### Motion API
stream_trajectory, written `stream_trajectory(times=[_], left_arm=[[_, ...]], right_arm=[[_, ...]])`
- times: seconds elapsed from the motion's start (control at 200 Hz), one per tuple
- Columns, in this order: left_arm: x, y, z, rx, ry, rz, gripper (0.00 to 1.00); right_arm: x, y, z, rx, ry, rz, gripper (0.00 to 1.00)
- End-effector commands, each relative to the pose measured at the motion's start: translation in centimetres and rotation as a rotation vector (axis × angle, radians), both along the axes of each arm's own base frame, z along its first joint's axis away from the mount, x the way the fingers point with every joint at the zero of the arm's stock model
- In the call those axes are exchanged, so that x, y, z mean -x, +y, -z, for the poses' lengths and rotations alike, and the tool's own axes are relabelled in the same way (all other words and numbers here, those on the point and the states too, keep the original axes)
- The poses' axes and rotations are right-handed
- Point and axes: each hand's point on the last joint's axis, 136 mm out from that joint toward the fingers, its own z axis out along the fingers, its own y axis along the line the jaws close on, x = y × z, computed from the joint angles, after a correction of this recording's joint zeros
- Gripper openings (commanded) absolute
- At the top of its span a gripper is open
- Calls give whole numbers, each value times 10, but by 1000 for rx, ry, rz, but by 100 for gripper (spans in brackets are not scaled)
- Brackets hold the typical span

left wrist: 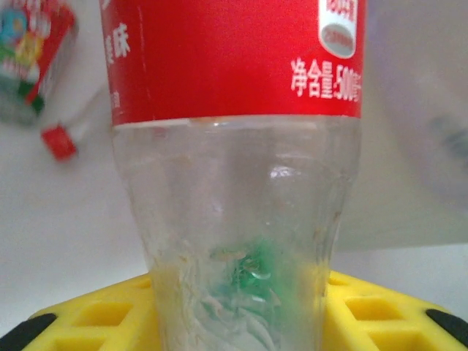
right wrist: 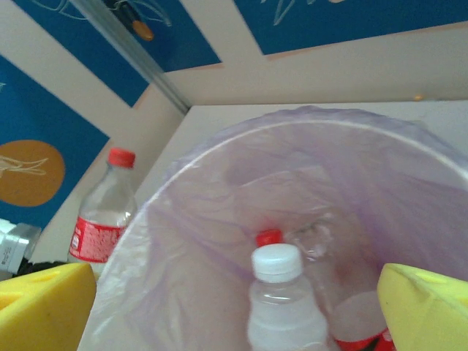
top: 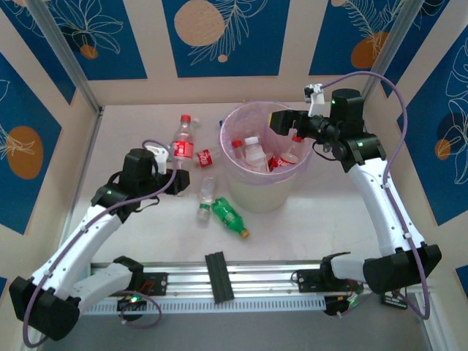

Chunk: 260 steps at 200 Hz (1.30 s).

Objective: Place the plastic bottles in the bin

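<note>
Step in hand: I judge this a pickup. Several plastic bottles already lie in the bin, others wait on the bench, and my left arm is on the next one.
Next move: I would confirm the grip, lift the bottle clear of its neighbours, carry it right over the rim and release above the opening. The right arm hangs there, so I would need to keep the two arms apart.
Bench [top: 307, 219]: pale and flat, with the bin standing mid-bench and loose bottles to its left and front.
Bin [top: 257, 196]: a round cream bucket with a lilac liner. Inside are a white-capped bottle [right wrist: 276, 292] and red-labelled ones.
Right gripper [right wrist: 234, 300]: it hangs over the bin's mouth with its yellow fingers spread wide and nothing between them.
Left gripper [left wrist: 238, 314]: well above the bench left of the bin, its fingers drawn in against both sides of a bottle. How firmly they press I cannot tell.
Red-labelled bottle [left wrist: 234, 183]: clear and caught at its narrow lower body. I take it for the upright red-capped one just left of the bin.
Green bottle [top: 228, 216]: it lies in front of the bin, untouched.
Clear bottle [top: 207, 191]: it lies just beside the green one.
Small red bottle [top: 204, 156]: it lies near the bin's left wall.
</note>
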Motion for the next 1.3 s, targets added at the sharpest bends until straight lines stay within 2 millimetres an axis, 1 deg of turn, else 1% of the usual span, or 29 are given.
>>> stream_trajectory(times=[0.0,0.085,0.205,0.38,0.465,0.65,0.825,0.975,1.085,1.23,1.295], left_arm=[[-9,-15,-45,130,-182,36,29],[-12,-19,-62,174,-247,49,29],[-16,-26,-79,217,-317,73,28],[-19,-42,-103,288,-387,135,27],[-16,-48,-105,284,-369,172,27],[-8,-54,-104,275,-370,209,27],[-1,-63,-96,288,-331,241,27],[0,-68,-92,282,-327,250,26],[2,-73,-94,290,-331,268,26],[2,-75,-93,282,-333,272,26],[1,-75,-92,279,-332,270,26]], right_arm=[[14,31,-32,-47,-50,-106,99],[22,53,-42,-40,-56,-166,99],[28,82,-54,-54,-83,-251,99],[29,125,-60,-81,-80,-364,99],[31,145,-60,-82,-65,-420,99],[23,178,-45,-57,-32,-480,99],[12,192,-25,-15,9,-490,98],[11,205,-15,-25,45,-515,95],[9,212,-10,-25,55,-522,94],[9,217,-4,-26,70,-531,86],[9,218,-2,-26,76,-533,79]])
